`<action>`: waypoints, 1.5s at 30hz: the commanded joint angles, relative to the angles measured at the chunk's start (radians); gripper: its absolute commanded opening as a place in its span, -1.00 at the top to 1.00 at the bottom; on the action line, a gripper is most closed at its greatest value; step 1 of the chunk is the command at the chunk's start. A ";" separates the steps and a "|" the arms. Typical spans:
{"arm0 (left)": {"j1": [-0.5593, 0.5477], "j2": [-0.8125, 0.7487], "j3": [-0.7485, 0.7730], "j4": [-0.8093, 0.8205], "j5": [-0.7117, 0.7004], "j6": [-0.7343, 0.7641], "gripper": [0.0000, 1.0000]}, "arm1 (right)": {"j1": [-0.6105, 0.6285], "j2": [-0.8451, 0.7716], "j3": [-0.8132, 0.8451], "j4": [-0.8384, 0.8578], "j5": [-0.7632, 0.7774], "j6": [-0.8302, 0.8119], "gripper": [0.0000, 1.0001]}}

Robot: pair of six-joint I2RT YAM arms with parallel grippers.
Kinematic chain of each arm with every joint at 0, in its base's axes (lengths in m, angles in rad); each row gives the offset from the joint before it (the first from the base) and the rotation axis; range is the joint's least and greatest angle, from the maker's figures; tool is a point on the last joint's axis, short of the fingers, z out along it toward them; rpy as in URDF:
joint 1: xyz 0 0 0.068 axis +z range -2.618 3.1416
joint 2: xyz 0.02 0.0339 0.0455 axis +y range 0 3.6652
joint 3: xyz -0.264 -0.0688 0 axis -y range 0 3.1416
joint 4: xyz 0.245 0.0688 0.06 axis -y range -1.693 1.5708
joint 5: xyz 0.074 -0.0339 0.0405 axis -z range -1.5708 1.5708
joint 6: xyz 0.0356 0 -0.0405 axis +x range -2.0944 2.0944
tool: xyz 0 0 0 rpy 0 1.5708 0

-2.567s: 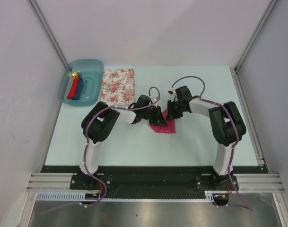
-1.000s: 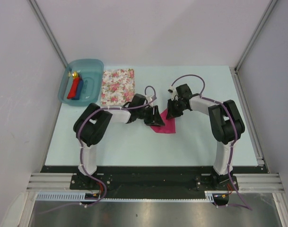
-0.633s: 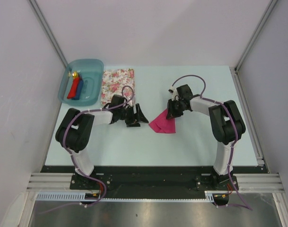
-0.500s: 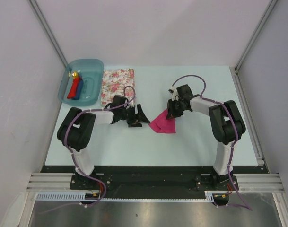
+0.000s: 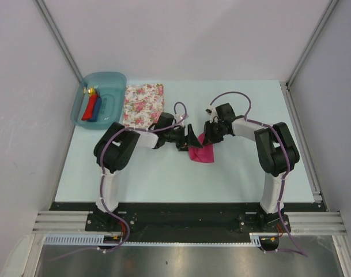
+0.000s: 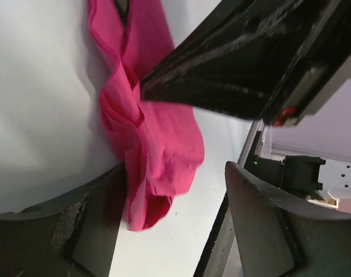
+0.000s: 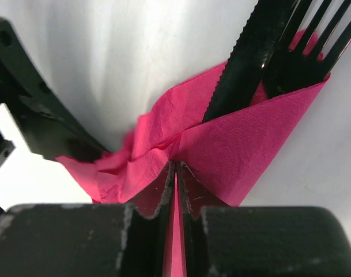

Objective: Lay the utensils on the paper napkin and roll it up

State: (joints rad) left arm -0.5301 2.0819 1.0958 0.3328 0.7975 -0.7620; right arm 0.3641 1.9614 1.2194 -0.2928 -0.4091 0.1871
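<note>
The magenta paper napkin (image 5: 202,152) lies crumpled and partly folded at the table's middle. Seen from the right wrist, the napkin (image 7: 233,144) wraps the lower part of the dark knife (image 7: 250,57) and dark fork (image 7: 302,52), whose upper ends stick out. My right gripper (image 7: 176,168) is shut on a fold of that napkin; in the top view this right gripper (image 5: 210,137) sits at its far edge. My left gripper (image 5: 191,140) is open at the napkin's left side. In the left wrist view the left gripper (image 6: 174,173) straddles the napkin's (image 6: 146,127) loose end without closing on it.
A teal bin (image 5: 80,107) at the back left holds a red roll (image 5: 90,108) and a blue roll (image 5: 98,108). A floral cloth (image 5: 143,105) lies beside it. The two grippers are close together over the napkin.
The left arm swung away to the left, opened its gripper, then came back to the napkin's left side. The right gripper stayed pinched on the napkin.
</note>
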 commanded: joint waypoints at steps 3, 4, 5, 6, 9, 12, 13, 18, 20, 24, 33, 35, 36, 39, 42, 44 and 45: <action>-0.008 0.090 0.094 -0.052 -0.063 0.042 -0.49 | 0.021 0.096 -0.054 0.003 0.067 -0.009 0.81; -0.007 0.090 0.098 -0.067 -0.063 0.046 -0.47 | 0.021 0.096 -0.052 0.004 0.067 -0.011 0.82; -0.004 0.087 0.085 -0.083 -0.064 0.044 -0.44 | 0.021 0.096 -0.051 0.003 0.070 -0.008 0.82; 0.007 0.069 0.072 -0.086 -0.064 0.038 -0.43 | 0.021 0.096 -0.050 0.003 0.070 -0.008 0.82; 0.031 0.027 0.000 -0.100 -0.064 0.026 -0.33 | 0.021 0.094 -0.050 0.001 0.070 -0.006 0.83; 0.044 -0.023 -0.060 -0.136 -0.063 0.035 -0.24 | 0.019 0.091 -0.052 0.003 0.073 -0.008 0.82; 0.045 -0.040 -0.071 -0.146 -0.061 0.038 -0.24 | 0.019 0.093 -0.052 0.001 0.072 -0.008 0.82; 0.044 -0.040 -0.108 -0.115 -0.037 0.006 -0.13 | 0.019 0.099 -0.044 0.004 0.067 -0.005 0.83; 0.045 -0.034 -0.100 -0.087 -0.024 -0.008 0.08 | 0.021 0.099 -0.041 0.004 0.067 -0.003 0.84; 0.047 -0.062 -0.076 -0.067 -0.014 -0.016 0.45 | 0.021 0.100 -0.043 0.004 0.066 -0.005 0.87; -0.005 -0.117 -0.033 0.050 0.038 -0.125 0.92 | 0.024 0.102 -0.043 0.011 0.061 0.002 0.93; -0.027 -0.106 -0.022 0.081 0.039 -0.160 0.91 | 0.024 0.102 -0.043 0.012 0.061 0.005 0.94; -0.033 -0.097 -0.017 0.095 0.032 -0.171 0.92 | 0.024 0.102 -0.043 0.009 0.061 0.005 0.95; -0.060 -0.060 0.006 0.129 0.019 -0.206 0.93 | 0.024 0.102 -0.044 0.011 0.056 0.006 0.96; -0.087 -0.020 0.033 0.161 0.000 -0.240 0.93 | 0.024 0.102 -0.044 0.007 0.058 0.008 0.97; -0.102 0.007 0.044 0.163 -0.021 -0.255 0.93 | 0.024 0.100 -0.044 0.007 0.058 0.008 0.96; -0.105 0.020 0.044 0.161 -0.030 -0.257 0.93 | 0.024 0.100 -0.044 0.007 0.059 0.008 0.96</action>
State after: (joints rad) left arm -0.6060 2.0624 1.1042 0.4343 0.7784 -0.9596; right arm 0.3626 1.9671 1.2194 -0.2806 -0.4194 0.2092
